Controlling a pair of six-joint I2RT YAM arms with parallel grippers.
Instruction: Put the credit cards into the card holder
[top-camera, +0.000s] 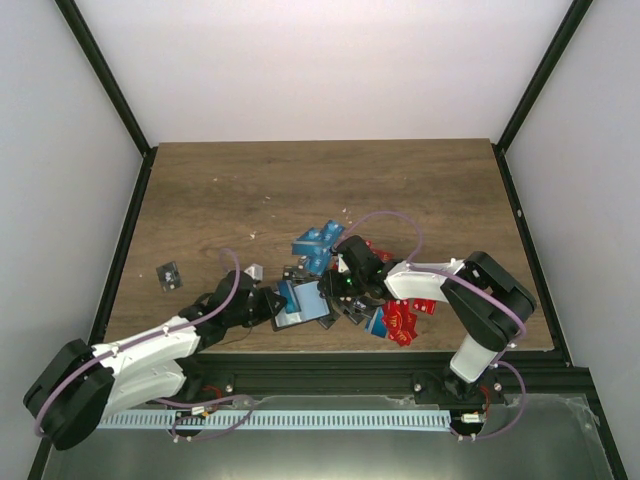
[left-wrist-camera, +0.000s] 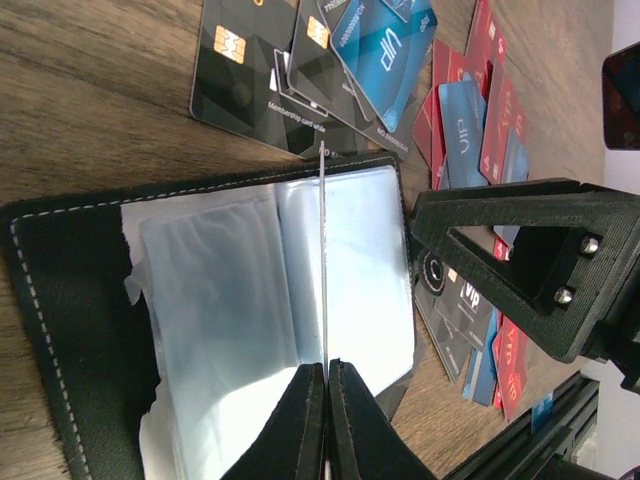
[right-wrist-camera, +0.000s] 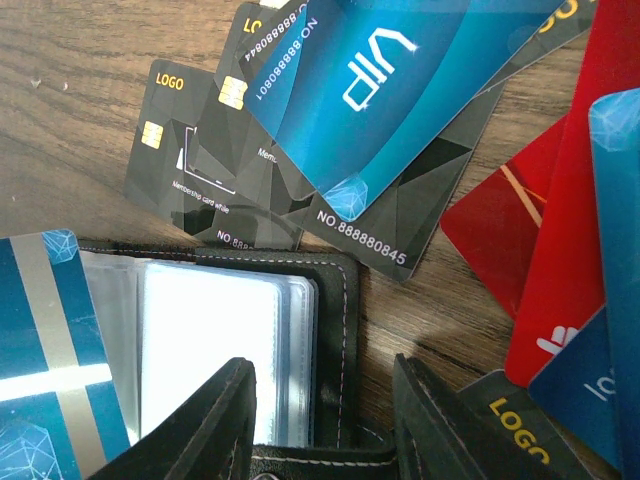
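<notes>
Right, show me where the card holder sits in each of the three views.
Top view: card holder just below the centre of the picture, lying open.
Left wrist: fills the left and middle, clear sleeves facing up.
Right wrist: lower left, only its far end showing.
Shared landmark, both wrist views: the blue VIP card just beyond it.

white-black arms, lilac cables
</notes>
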